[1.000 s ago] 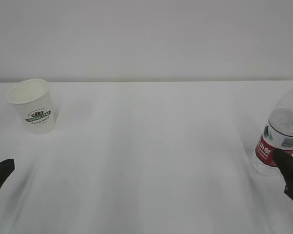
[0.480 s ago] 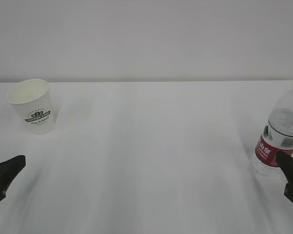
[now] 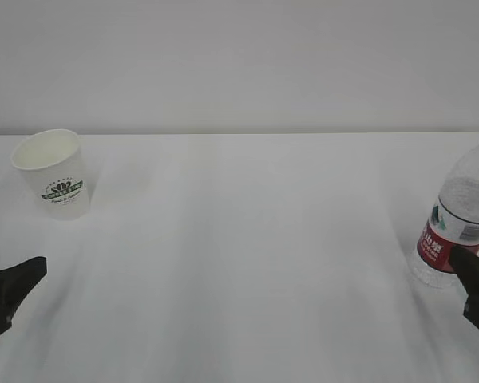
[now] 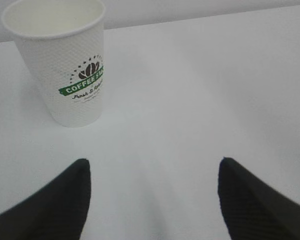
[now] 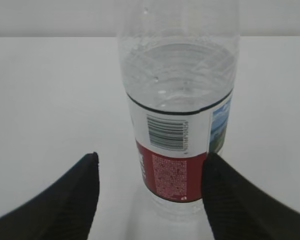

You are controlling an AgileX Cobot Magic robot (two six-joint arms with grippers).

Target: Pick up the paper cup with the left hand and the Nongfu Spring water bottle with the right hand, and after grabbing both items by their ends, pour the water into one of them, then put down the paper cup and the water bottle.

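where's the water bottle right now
The water bottle stands upright at the far right edge of the exterior view, across the table from the cup. The right gripper is still just short of its lower part.

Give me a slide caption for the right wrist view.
Open pincer in front of the upright water bottle on a white table.

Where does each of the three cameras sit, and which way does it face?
Exterior view: in front of the table, looking down at a slant toward the wall; both gripper tips show at the lower corners.
Left wrist view: on the left arm, looking forward between the left gripper's open jaws at the paper cup, which stands ahead and left.
Right wrist view: on the right arm, facing the water bottle beyond the right gripper's jaws.
Shared: cup and bottle also appear in the exterior view.
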